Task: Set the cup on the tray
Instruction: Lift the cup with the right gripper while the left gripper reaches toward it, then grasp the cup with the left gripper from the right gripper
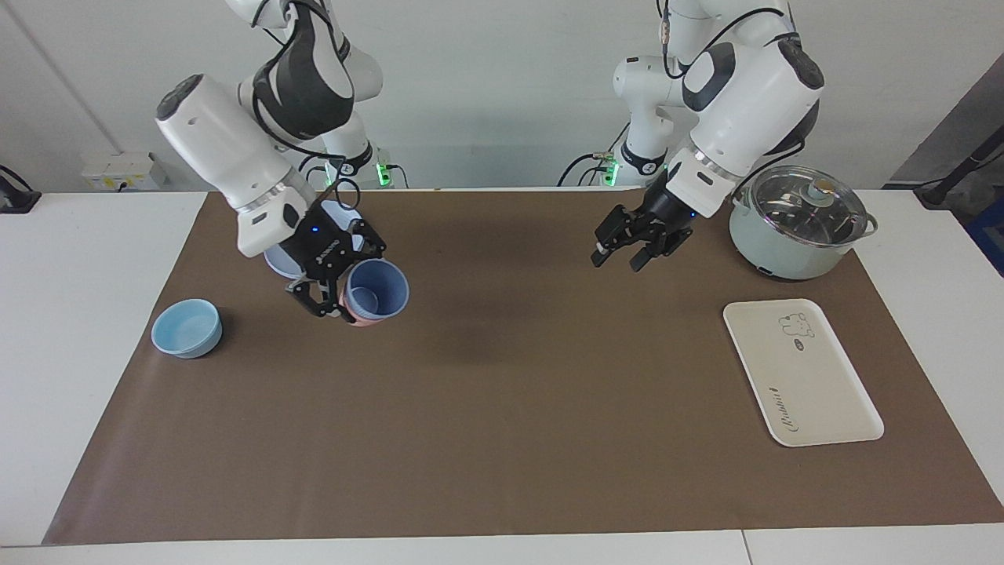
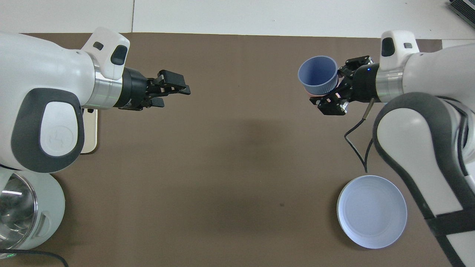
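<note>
In the facing view, the right claw (image 1: 349, 292) hangs in the air over the brown mat (image 1: 502, 439), toward the right arm's end of the table, and grips the blue cup (image 1: 378, 289) by its side. The cup is tilted, its mouth turned toward the camera, and a pink cup (image 1: 358, 317) shows beneath it, nested around its base. Part of the round blue plate (image 1: 276, 263) peeps out under that arm's wrist. A light-blue bowl (image 1: 187, 327) stands on the mat near the right arm's end edge. The left claw (image 1: 621, 255) hovers over the mat beside the lidded pot (image 1: 798, 224); its fingers stand wide apart and hold nothing. The cream tray (image 1: 802, 373) lies flat near the left arm's end of the table, bare, well apart from the cup.

In the overhead view, the right claw (image 2: 329, 94) holds the blue cup (image 2: 318, 75) with its open mouth up. The plate (image 2: 372, 211) lies nearer the robots than the cup. The left claw (image 2: 177, 88) points toward the table's middle, and its arm hides most of the tray (image 2: 91, 131). The pot (image 2: 26, 213) sits at the corner nearest the left arm.
</note>
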